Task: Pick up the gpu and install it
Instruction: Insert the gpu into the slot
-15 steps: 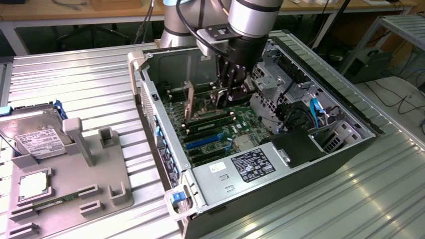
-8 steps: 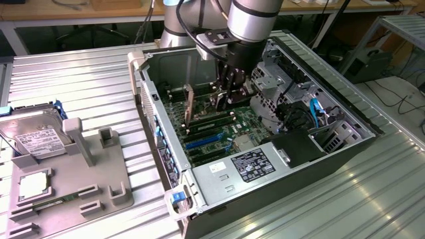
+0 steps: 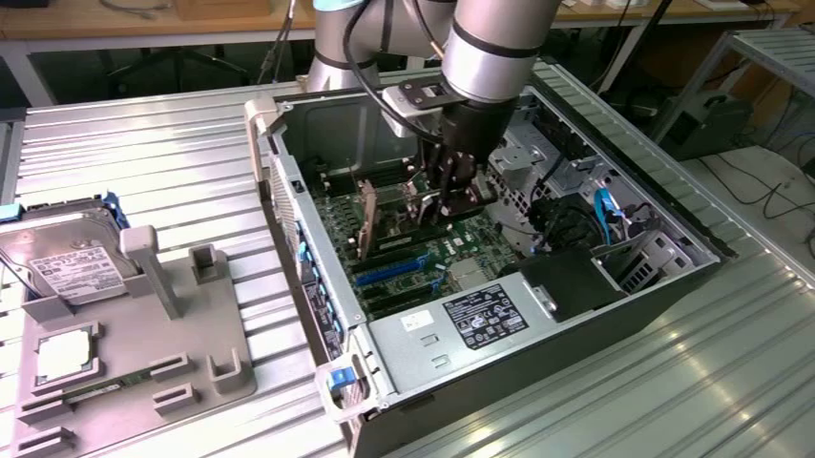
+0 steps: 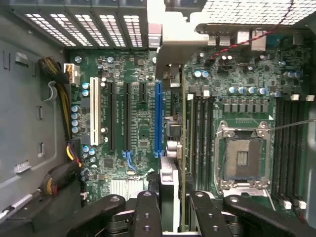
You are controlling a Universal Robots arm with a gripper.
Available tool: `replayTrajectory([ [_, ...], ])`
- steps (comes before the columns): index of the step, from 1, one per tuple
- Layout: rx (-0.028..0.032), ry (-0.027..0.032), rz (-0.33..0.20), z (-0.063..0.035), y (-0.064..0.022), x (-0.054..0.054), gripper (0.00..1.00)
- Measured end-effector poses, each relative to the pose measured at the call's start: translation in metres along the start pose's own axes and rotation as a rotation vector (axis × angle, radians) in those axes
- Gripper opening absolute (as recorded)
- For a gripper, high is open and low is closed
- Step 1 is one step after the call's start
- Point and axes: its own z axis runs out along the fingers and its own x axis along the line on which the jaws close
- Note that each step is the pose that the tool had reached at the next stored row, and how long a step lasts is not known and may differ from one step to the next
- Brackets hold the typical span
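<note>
Silver robot arm (image 3: 491, 48) is reaching down into the open black computer case (image 3: 548, 372), which lies on a ribbed metal worktop (image 3: 153, 162). Its black end effector (image 3: 444, 202) is pinching the thin green gpu card (image 3: 410, 200) upright above the green motherboard (image 3: 342, 234). A silver hard drive with white label (image 3: 71, 262) sits off to the exterior view's left.

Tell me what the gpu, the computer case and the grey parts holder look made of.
gpu: laminate circuit board seen edge-on, with a shiny metal bracket.
computer case: likely sheet steel, grey, folded edges, punched vents.
grey parts holder: probably plastic, matte, blocky moulded shapes.
</note>
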Motion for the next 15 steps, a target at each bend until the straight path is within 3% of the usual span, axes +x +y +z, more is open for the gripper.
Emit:
replayTrajectory([
  [3,-0.0019,-0.0018,0.000,0.0052,0.0001,0.004,0.28],
  [6,-0.0022,0.0018,0.000,0.0068,0.0012,0.004,0.28],
  [15,-0.0021,0.0037,0.000,0.0182,0.0072,0.002,0.28],
])
